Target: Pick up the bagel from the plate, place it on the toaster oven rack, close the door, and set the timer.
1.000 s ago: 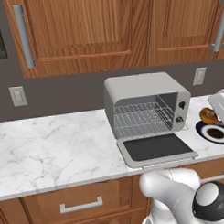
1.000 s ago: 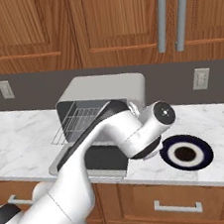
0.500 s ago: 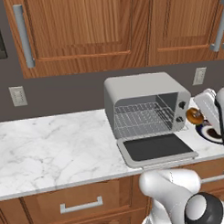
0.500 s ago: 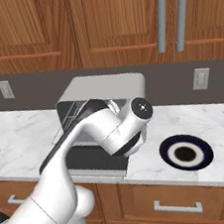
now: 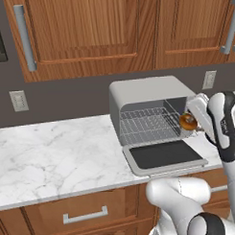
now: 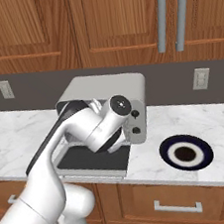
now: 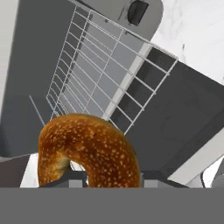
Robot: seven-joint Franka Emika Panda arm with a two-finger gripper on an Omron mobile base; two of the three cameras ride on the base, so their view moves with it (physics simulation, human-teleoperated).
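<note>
- gripper (image 5: pixel 191 122) is clamping the bagel (image 5: pixel 187 121), hanging at the right front of the toaster oven rack (image 5: pixel 148 125)
- door (image 5: pixel 164 156) is lying open flat
- plate (image 6: pixel 186 152) is sitting bare on the counter (image 6: pixel 217 135)

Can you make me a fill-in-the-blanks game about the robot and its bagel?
1. The gripper is holding the ____.
2. The oven door is folded down, so it is ____.
3. The plate sits on the counter with ____ on it.
4. The rack is inside the ____.

Missing words: bagel; open; nothing; oven
</note>
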